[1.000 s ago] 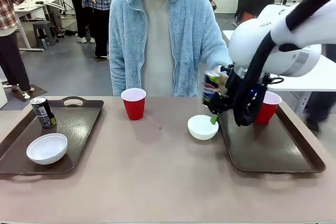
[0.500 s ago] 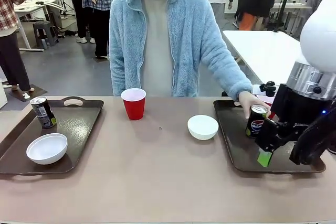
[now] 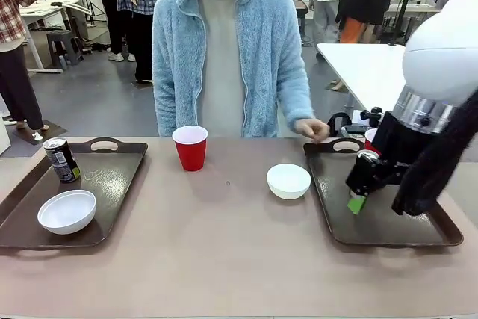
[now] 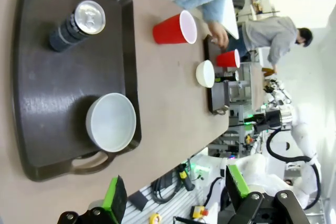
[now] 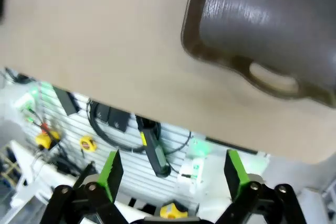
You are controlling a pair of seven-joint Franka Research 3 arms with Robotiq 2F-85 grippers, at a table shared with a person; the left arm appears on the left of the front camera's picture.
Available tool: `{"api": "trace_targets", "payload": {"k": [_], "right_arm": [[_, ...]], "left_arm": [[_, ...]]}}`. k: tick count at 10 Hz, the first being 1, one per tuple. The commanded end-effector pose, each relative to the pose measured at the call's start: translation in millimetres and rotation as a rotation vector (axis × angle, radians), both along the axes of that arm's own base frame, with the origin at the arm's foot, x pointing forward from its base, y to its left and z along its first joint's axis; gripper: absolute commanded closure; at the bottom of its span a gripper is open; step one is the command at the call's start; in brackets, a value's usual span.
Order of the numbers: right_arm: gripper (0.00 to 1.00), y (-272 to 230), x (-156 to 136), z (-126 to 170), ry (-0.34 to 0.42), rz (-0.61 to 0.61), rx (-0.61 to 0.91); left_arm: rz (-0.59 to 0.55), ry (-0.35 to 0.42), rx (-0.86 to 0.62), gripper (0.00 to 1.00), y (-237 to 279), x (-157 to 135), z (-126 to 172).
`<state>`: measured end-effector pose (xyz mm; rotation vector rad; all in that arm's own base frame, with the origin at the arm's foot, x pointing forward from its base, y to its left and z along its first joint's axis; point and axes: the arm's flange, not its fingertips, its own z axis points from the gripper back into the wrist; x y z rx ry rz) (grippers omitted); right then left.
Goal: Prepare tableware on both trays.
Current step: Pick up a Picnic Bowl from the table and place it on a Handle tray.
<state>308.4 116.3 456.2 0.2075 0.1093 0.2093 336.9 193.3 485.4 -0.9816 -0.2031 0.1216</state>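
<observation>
A red plastic cup (image 3: 190, 147) stands on the table (image 3: 224, 259). Left of it, a dark brown rectangular plastic tray (image 3: 112, 184) holds a black-grey can (image 3: 61, 160) and a shallow white bowl (image 3: 67, 211). Right of it sit a second white bowl (image 3: 288, 181), then a second tray (image 3: 358, 229) under the wide, empty right gripper (image 5: 170, 174). The left gripper (image 4: 176, 190) is likewise wide and empty.

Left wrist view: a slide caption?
Tray holding can and bowl; red cup and second bowl on the table beyond.
</observation>
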Motion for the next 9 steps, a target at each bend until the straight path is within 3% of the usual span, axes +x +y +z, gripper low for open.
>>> {"api": "trace_targets", "payload": {"k": [1, 4, 5, 8, 9], "right_arm": [[0.00, 27.8, 51.2, -3.5, 0.009, -0.101, 0.004], [0.00, 55.0, 117.9, -12.3, 0.072, -0.179, 0.005], [0.00, 34.3, 72.1, -11.7, -0.001, -0.114, -0.007], [0.00, 34.3, 72.1, -11.7, -0.001, -0.114, -0.007], [0.00, 42.9, 87.4, -12.8, 0.017, -0.131, -0.009]], "left_arm": [[0.010, -0.012, 0.002, 0.00, 1.5, 0.7, 0.7], [0.010, -0.012, 0.002, 0.00, 1.5, 0.7, 0.7], [0.010, -0.012, 0.002, 0.00, 1.5, 0.7, 0.7], [0.010, -0.012, 0.002, 0.00, 1.5, 0.7, 0.7], [0.010, -0.012, 0.002, 0.00, 1.5, 0.7, 0.7]]}}
